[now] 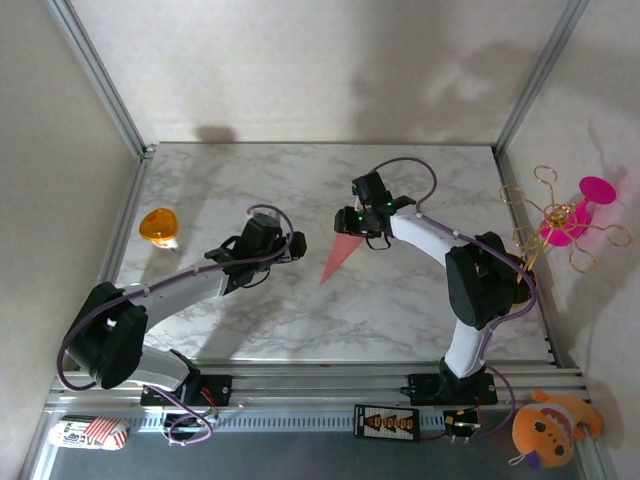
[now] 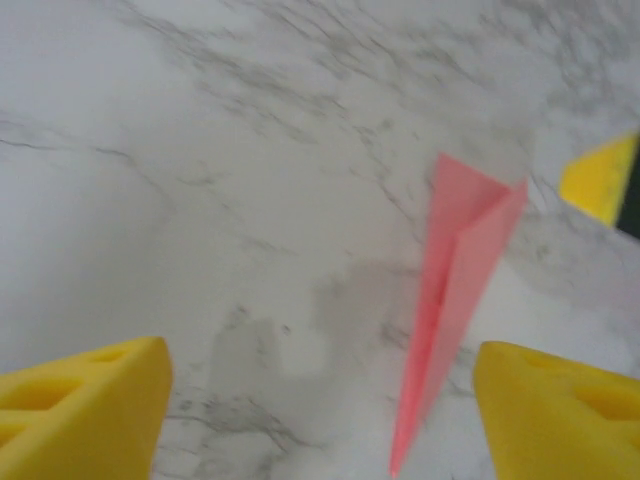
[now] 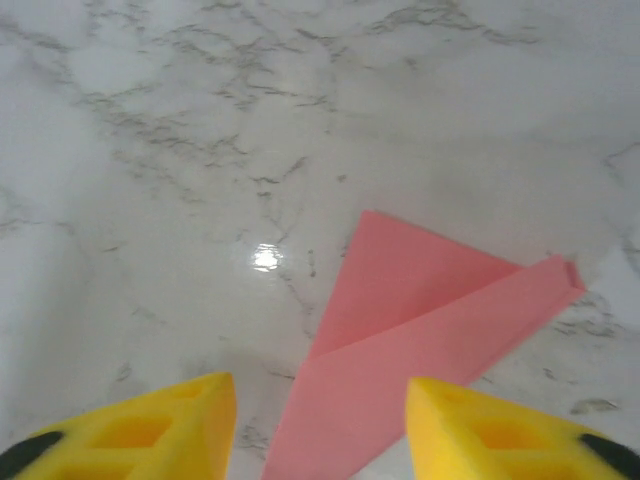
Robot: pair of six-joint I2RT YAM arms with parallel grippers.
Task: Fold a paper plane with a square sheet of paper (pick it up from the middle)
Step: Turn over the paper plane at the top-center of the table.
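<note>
The paper plane lies flat on the marble table, about mid-table, between my two arms. It is a slim salmon-pink dart. From above, its pointed nose aims toward the near left and its wide tail lies toward the far right.

The left gripper sits just left of the plane, pointing toward it. On the left wrist camera the plane runs from a split tail at the top to a nose at the bottom edge, with a centre fold along its length. The left gripper has its yellow fingers spread wide, clamped on nothing. The plane lies closer to the right-hand finger in that picture (whether it touches that finger, I cannot tell).

The right gripper hangs at the plane's tail end. On the right wrist camera the plane fans out ahead, one wing folded over the other. Its narrower part runs down between the two yellow fingers of the right gripper. Those fingers stand apart too, with gaps on both sides of the paper, so nothing is gripped.

An orange disc sits at the table's far left edge, well apart from the plane. A magenta flower toy hangs beyond the right edge, and an orange plush toy lies at the near right corner.
</note>
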